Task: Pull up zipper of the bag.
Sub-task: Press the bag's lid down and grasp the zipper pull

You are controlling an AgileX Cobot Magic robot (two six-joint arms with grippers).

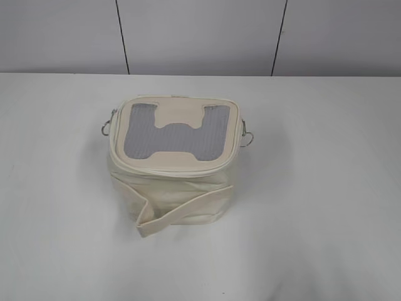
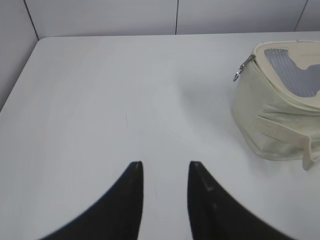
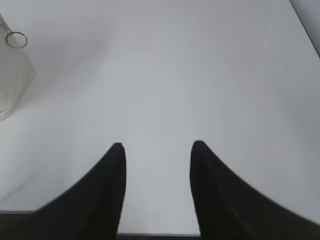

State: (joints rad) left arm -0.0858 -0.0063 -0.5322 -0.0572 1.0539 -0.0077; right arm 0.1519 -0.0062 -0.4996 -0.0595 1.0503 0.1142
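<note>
The cream boxy bag (image 1: 172, 188) stands mid-table, its lid with a grey mesh window and an H-shaped patch facing up. The cream zipper (image 1: 188, 170) runs around the lid rim. One silver slider with a ring pull hangs at the bag's left (image 1: 108, 125), another at its right (image 1: 248, 138). In the left wrist view the bag (image 2: 272, 120) is at the far right with a slider (image 2: 242, 69). My left gripper (image 2: 165, 167) is open and empty, well left of the bag. My right gripper (image 3: 157, 147) is open and empty; a ring pull (image 3: 16, 39) shows far left. Neither gripper shows in the exterior view.
A wide cream strap (image 1: 182, 210) crosses the bag's front side. The white table (image 1: 326, 219) ends at a grey panelled wall (image 1: 200, 34) behind. The table's left edge (image 2: 17, 80) shows in the left wrist view, its near edge (image 3: 160, 233) in the right wrist view.
</note>
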